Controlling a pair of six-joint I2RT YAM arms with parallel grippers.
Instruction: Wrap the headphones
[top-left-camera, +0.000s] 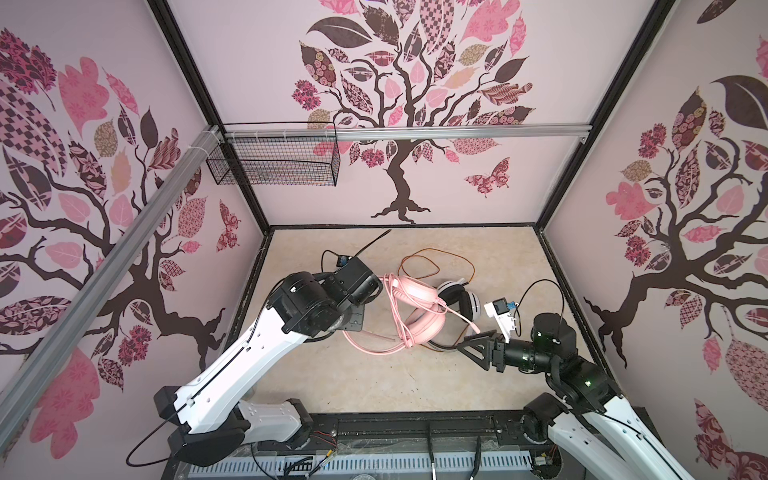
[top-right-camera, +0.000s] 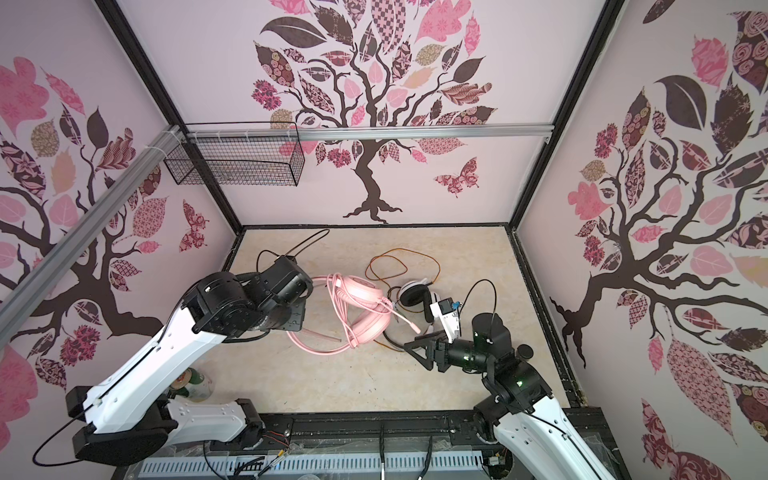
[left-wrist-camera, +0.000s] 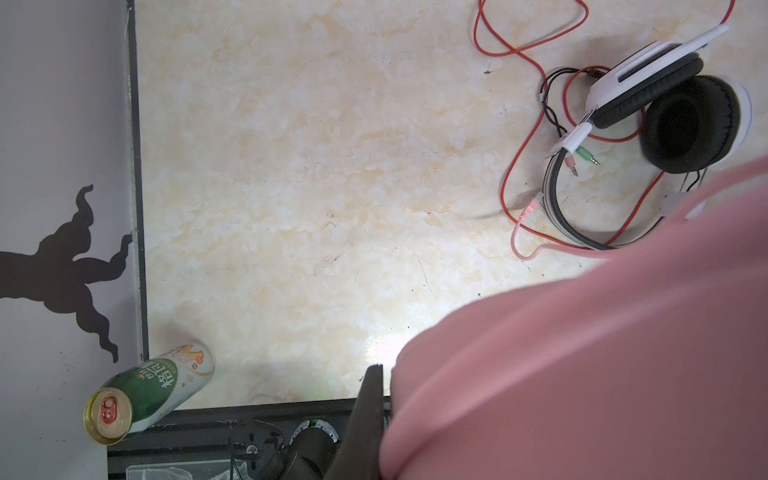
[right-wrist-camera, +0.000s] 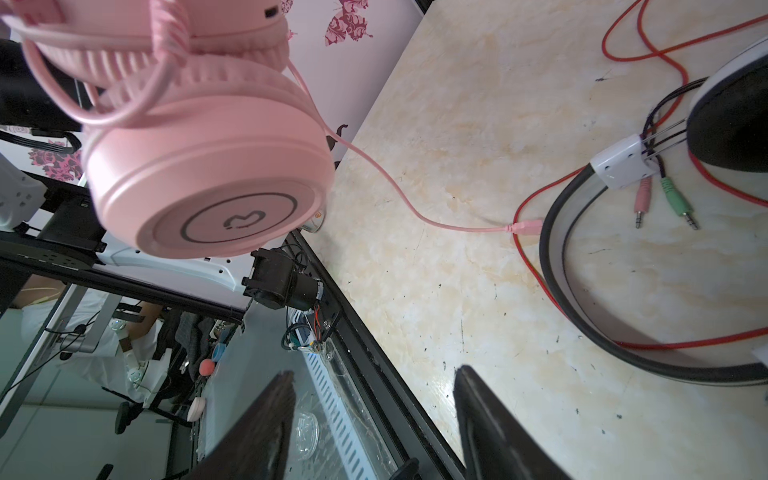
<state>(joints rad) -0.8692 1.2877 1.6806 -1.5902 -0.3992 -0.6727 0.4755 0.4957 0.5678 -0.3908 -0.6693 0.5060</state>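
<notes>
Your work surface is a pale, marbled tabletop (top-left-camera: 374, 386) with fine dark scuffs, filling the lower middle of both top views and edged by a black frame. Right of centre lies the white-and-black headset (top-left-camera: 461, 299), its headband flat on the top. Its orange-red cable (top-left-camera: 419, 259) sprawls in loose loops toward the back wall, and its pink and green jack plugs (right-wrist-camera: 665, 199) rest beside the band. A pink plug (right-wrist-camera: 525, 227) on a thin pink lead lies flat, just beside that headband. You can tell that the pink headset (top-left-camera: 419, 316) hangs clear of the top. A green drink can (top-right-camera: 195, 382) sits in the lower-left corner.
</notes>
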